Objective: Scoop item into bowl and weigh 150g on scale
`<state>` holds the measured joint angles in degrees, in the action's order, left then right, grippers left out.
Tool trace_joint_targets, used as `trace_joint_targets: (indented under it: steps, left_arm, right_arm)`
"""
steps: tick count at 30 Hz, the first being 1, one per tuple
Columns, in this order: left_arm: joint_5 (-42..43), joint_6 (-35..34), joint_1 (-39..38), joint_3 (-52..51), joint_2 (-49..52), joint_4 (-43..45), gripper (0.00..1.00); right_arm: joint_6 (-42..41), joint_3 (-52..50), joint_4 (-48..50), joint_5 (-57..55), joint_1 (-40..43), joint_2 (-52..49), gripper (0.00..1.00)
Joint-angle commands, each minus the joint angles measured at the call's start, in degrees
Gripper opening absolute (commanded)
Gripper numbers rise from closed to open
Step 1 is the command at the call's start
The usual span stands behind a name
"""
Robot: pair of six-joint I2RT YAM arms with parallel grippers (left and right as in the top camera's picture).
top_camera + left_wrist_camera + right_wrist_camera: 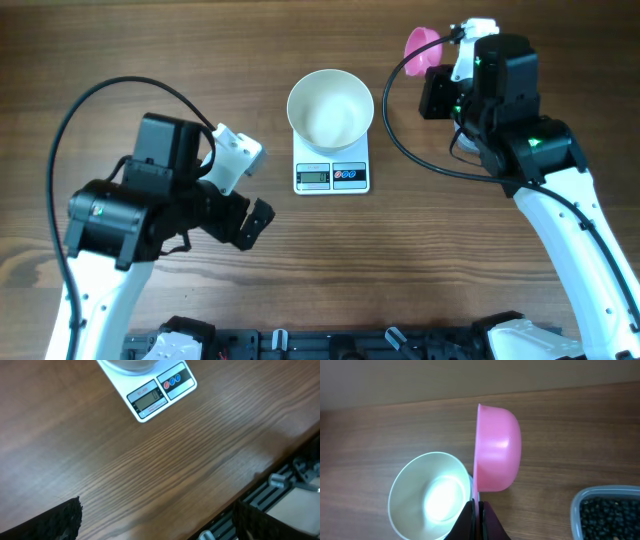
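The white bowl point(330, 108) stands on the scale point(332, 176) at the middle back of the table, and its inside looks bare point(430, 495). My right gripper point(477, 506) is shut on the thin handle of a pink scoop point(497, 450). The scoop is tipped on its side just right of the bowl, with its mouth facing the bowl. In the overhead view the scoop point(423, 48) sits at the far back, ahead of the right gripper point(452, 58). The black item fills a clear tub point(607, 512) at the right. My left gripper point(255, 218) hangs open over bare wood, left of the scale point(155, 392).
A black rail point(330, 345) with clamps runs along the table's front edge and also shows in the left wrist view point(280, 485). Black cables loop over both arms. In the overhead view the right arm covers most of the tub.
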<state>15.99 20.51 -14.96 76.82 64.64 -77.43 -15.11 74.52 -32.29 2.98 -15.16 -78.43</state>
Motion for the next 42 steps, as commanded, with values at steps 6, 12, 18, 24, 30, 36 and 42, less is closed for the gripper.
trace_joint_targets:
  steps: [6,12,18,24,30,36,42]
  left_arm:
    - [-4.59,6.34,0.35,4.74,-2.93,0.70,1.00]
    - [-6.45,6.32,0.35,4.74,-2.93,0.87,1.00]
    - [-5.99,6.32,0.35,4.74,-2.93,0.20,1.00]
    - [-5.77,6.34,0.35,4.74,-2.93,-0.04,1.00]
    - [-3.82,6.32,0.35,4.74,-2.93,-0.04,1.00]
    - [-3.82,8.13,0.37,4.74,-2.93,-0.48,1.00]
    - [0.31,10.82,3.69,4.74,-2.93,-0.44,1.00]
  right_arm:
    - [2.80,1.18,-0.79,3.56,0.13,1.09,0.04]
    - [3.13,1.18,-1.16,3.56,0.13,1.09,0.04]
    - [3.17,1.18,-1.22,3.56,0.13,1.09,0.04]
    - [3.19,1.18,-1.55,3.56,0.13,1.09,0.04]
    - [3.21,1.18,-1.79,3.56,0.13,1.09,0.04]
    - [4.63,1.18,-2.05,3.56,0.13,1.09,0.04]
    - [4.63,1.18,-3.65,3.56,0.13,1.09,0.04]
